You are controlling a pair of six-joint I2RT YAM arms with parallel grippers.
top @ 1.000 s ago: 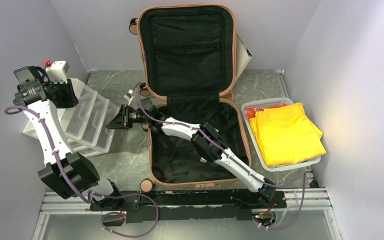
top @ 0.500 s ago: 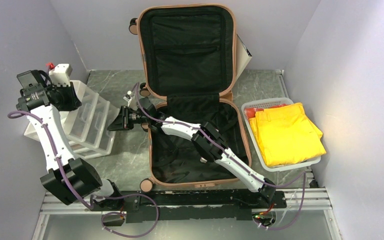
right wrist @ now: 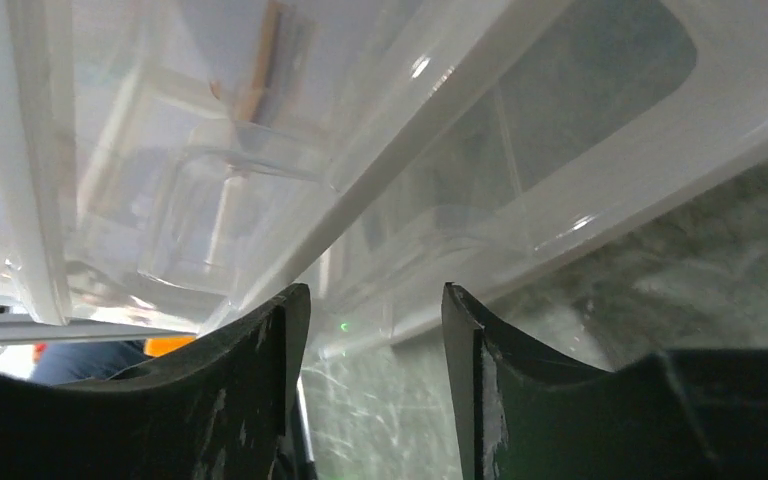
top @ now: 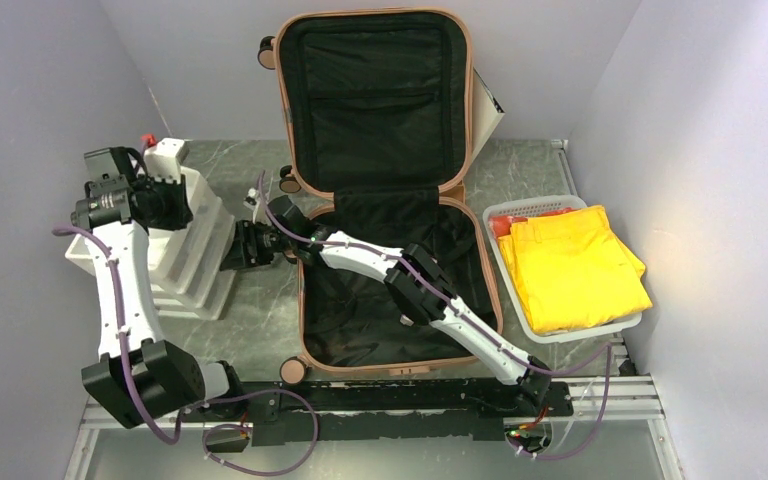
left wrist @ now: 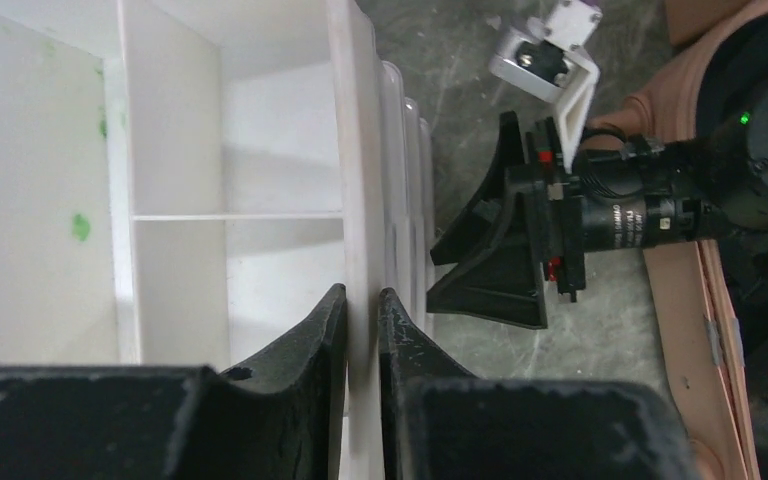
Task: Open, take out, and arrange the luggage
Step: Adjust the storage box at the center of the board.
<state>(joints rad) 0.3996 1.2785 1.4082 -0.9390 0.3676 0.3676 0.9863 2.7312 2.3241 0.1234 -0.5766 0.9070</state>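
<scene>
From above, the luggage [top: 378, 130] lies open at the table's centre, its lid upright at 12 o'clock against the back wall and its black-lined base flat beneath the right arm. At 9 o'clock the left gripper [top: 182, 200] holds a tiered plastic organiser [top: 195, 265], which in the past second has been swung and turned a little towards the suitcase. The right gripper [top: 232, 247], pressed to the organiser's near side a moment ago, has spread its jaws and let go. The organiser now appears to rest with the left arm alone, which suggests it is being set in its place. A small white item shows in the part of the base not hidden by the arm. At 3 o'clock a white basket [top: 497, 262] holds a folded yellow garment [top: 575, 270].

From the left wrist, the fingers [left wrist: 310, 340] are clenched on a thin white partition wall of the organiser. The right gripper stands just beside the unit at 3 o'clock, and the suitcase's salmon rim runs along the right edge.

From the right wrist, the fingers [right wrist: 260, 360] stand apart and grasp nothing, with clear plastic tiers just ahead.

The table [top: 255, 325] is grey-green marbled stone. Plain pale walls [top: 40, 100] close it in on three sides, and an aluminium rail [top: 100, 408] runs along the near edge.
</scene>
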